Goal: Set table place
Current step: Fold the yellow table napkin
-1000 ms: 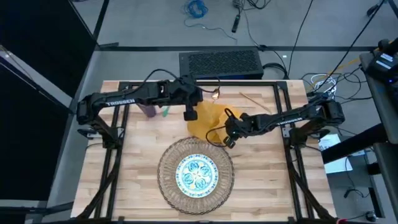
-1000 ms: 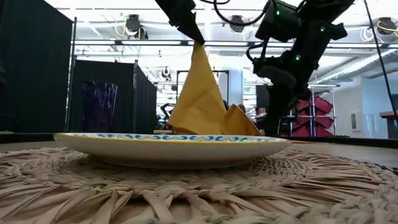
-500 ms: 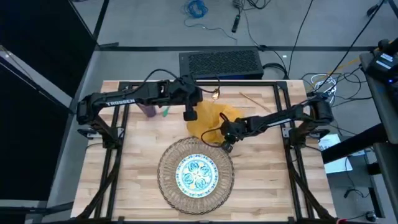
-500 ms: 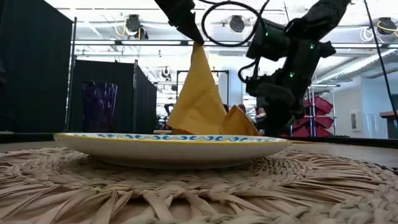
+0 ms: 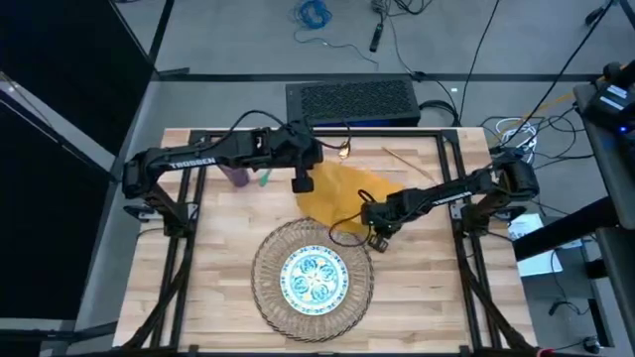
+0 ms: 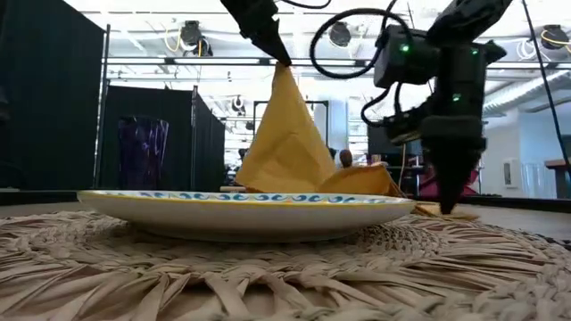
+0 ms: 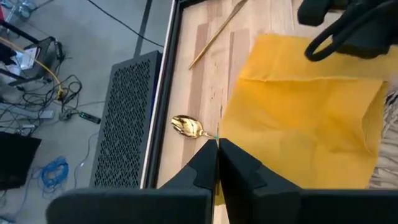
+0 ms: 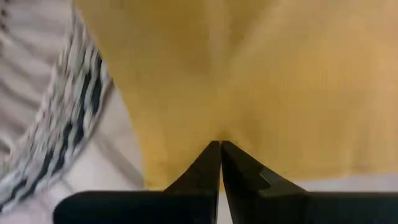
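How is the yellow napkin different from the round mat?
The yellow napkin is smooth cloth, pinched by the left gripper only; the round mat is woven wicker. The napkin is lifted to a peak; the mat lies flat under the plate.

The high view looks straight down on the whole light wooden plank table (image 5: 208,297). The low view sits at tabletop height, very close to the round woven wicker mat (image 6: 268,276), facing level across it into the room. Each wrist view looks closely past its own fingers at the yellow cloth napkin (image 7: 311,118), which all four views share.
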You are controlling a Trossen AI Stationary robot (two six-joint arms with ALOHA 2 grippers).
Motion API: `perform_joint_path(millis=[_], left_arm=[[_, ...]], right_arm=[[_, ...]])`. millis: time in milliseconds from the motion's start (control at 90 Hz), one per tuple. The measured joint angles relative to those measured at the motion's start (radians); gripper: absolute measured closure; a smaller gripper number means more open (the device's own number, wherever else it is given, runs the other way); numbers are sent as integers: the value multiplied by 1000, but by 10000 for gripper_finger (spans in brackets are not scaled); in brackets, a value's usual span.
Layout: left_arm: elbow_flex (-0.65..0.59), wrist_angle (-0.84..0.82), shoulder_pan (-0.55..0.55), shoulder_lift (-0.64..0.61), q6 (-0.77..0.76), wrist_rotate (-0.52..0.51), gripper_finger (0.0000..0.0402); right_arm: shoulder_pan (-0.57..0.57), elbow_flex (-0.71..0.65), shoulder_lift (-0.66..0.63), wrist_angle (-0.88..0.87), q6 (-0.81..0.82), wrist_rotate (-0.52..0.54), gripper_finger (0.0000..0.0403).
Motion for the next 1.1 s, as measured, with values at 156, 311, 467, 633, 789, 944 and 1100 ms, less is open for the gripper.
perform_joint_path(millis=[156,311,467,633,789,944,1100], left_arm=[[0,0,0,0,0,0,402],[0,0,0,0,0,-1,402],[0,0,0,0,1,-4,402],[0,28,0,0,-1,-41,402],[0,48,1,0,-2,-90,402],[0,37,1,-2,-9,-90,401],[0,10,14,-2,-10,-90,379]], right_arm=[[28,0,0,-35,23,-9,403],[60,0,0,-44,32,-23,403],[75,0,0,-72,34,-22,403],[73,48,-12,-72,2,42,392],[71,153,-22,-118,-59,138,343],[50,210,-29,-122,-83,246,270],[13,220,-29,-113,-90,251,196]])
